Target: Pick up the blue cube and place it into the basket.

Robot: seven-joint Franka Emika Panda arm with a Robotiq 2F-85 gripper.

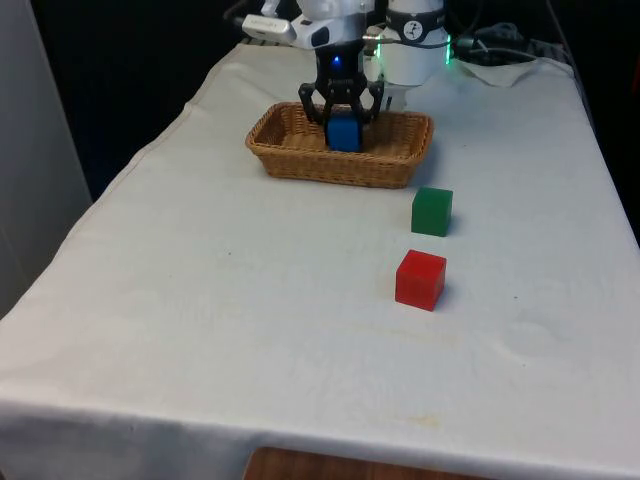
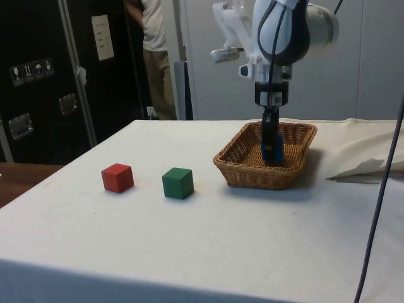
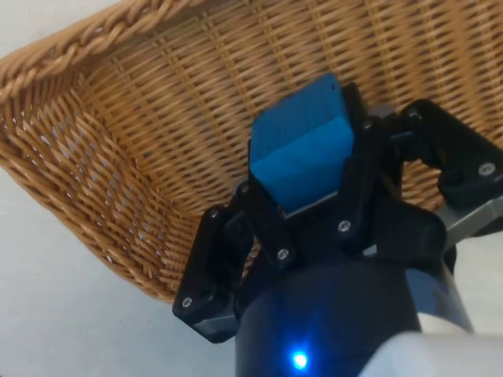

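My gripper (image 1: pixel 342 112) is clamped on the blue cube (image 1: pixel 344 132), cube sitting right between my fingers (image 3: pixel 263 208), pinched on two opposite faces. Directly below my fingertips is the basket (image 1: pixel 300 160) floor; cube looks low inside the rim, touching the weave or not I can't tell. Next move probably just opening, drop is straight down. Green cube (image 1: pixel 431 211) and red cube (image 1: pixel 420 279) sit well apart from me, irrelevant.

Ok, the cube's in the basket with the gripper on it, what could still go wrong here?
The gripper is clamped on the blue cube, low inside the basket. Lifting away before the fingers open would carry the cube back out. The fingers sit close to the wicker, so opening or pressing lower might snag the weave or shift the light basket toward the green cube.
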